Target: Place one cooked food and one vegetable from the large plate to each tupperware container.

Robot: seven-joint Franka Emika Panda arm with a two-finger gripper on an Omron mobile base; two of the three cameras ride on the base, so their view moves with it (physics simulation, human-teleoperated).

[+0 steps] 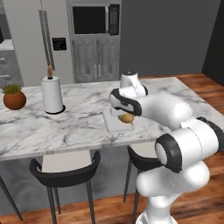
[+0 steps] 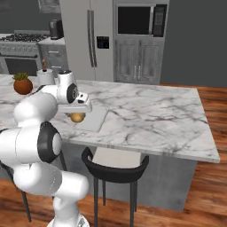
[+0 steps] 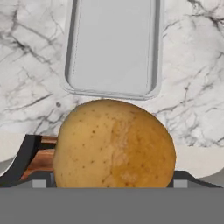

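Well above the near edge of the marble counter [image 1: 78, 127], the fingers [image 1: 126, 114] grip a brown potato [image 3: 114, 146] between them, spread wide around it. Beyond it, an empty tupperware container [image 3: 113, 48] lies flat on the counter, well below the potato.

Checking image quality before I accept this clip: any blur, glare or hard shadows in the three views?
Left base view: evenly lit, slightly soft, faint shadow under the paper towel roll. Right base view: same flat light, no glare on the marble counter. Hand view: the potato looms large; the tupperware container stays sharp.
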